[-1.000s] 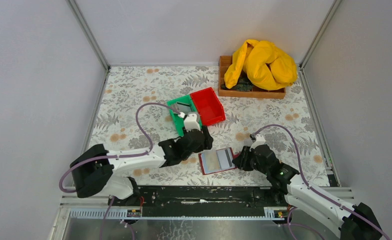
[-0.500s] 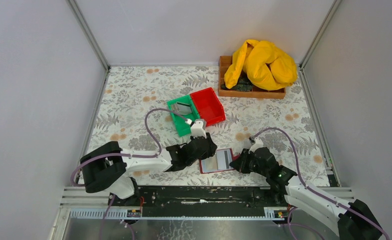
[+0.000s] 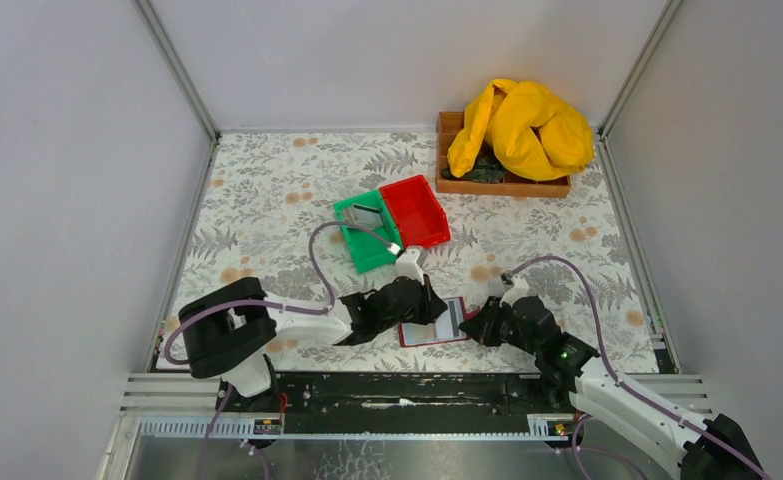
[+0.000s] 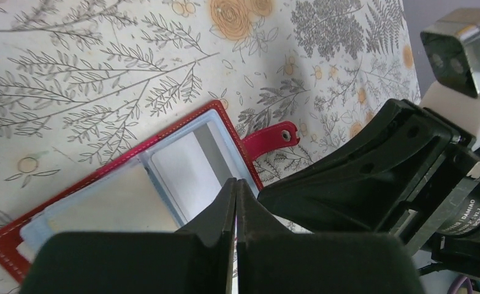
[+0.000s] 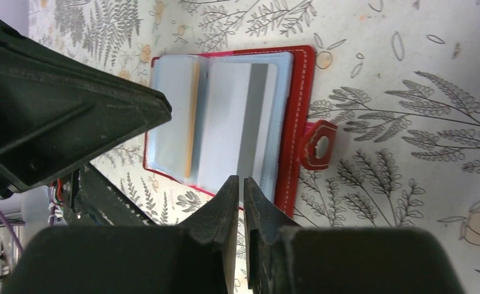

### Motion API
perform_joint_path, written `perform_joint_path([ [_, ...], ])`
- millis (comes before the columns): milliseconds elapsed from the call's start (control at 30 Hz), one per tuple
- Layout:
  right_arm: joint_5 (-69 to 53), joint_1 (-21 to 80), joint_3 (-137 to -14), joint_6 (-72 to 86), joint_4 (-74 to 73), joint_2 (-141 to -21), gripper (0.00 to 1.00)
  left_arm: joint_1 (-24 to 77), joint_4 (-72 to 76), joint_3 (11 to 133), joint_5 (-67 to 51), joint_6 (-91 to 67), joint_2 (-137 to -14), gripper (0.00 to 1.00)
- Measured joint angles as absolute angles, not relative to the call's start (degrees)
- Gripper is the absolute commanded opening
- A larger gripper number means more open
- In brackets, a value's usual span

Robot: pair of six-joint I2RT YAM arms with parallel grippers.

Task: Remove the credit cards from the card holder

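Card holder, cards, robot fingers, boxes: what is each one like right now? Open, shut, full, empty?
card holder: open, lying flat.
credit cards: inside its sleeves, not out yet.
left fingers: shut, tips over the card holder.
right fingers: nearly together at the card holder's edge; grip unclear.
green bin: holds a grey flat thing.
red bin: upright, beside the green bin.
wooden tray: yellow cloth piled in it.

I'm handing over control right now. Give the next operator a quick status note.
Left gripper: shut, tips over the open card holder, no card visible between them.
Right gripper: nearly shut, tips over the holder's edge near its snap tab.
Done: what looks like one card lies in the green bin.
Left: a grey card and a tan card sit in the holder's sleeves; pull them out.
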State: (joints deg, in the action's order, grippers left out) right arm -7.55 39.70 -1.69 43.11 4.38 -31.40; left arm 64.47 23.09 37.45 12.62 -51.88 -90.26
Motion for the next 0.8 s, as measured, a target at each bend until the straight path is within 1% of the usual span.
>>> perform_joint_path([
  [100, -6.35, 39.7, -1.72, 43.13, 2.68, -31.05, 0.14, 64.47, 25.26, 37.45, 10.59, -52.51, -92.71, 0.0],
  [267, -4.4, 39.72, -1.72, 43.16, 0.47, -29.76, 0.18, 64.47, 27.64, 36.4, 8.73, -54.76, -96.2, 0.0],
  [467, -2.15, 39.75, -1.72, 43.16, -0.84, -28.45, 0.2, 64.47, 29.69, 32.38, 8.32, -57.1, -96.31, 0.0],
  [667, -1.96, 39.75, -1.74, 43.11, -0.45, -31.05, 0.21, 64.47, 31.55, 31.09, 8.34, -58.26, -96.31, 0.0],
  [800, -1.98, 39.72, -1.76, 43.11, 0.34, -31.66, 0.24, 64.47, 32.34, 30.65, 8.34, -58.76, -96.33, 0.0],
])
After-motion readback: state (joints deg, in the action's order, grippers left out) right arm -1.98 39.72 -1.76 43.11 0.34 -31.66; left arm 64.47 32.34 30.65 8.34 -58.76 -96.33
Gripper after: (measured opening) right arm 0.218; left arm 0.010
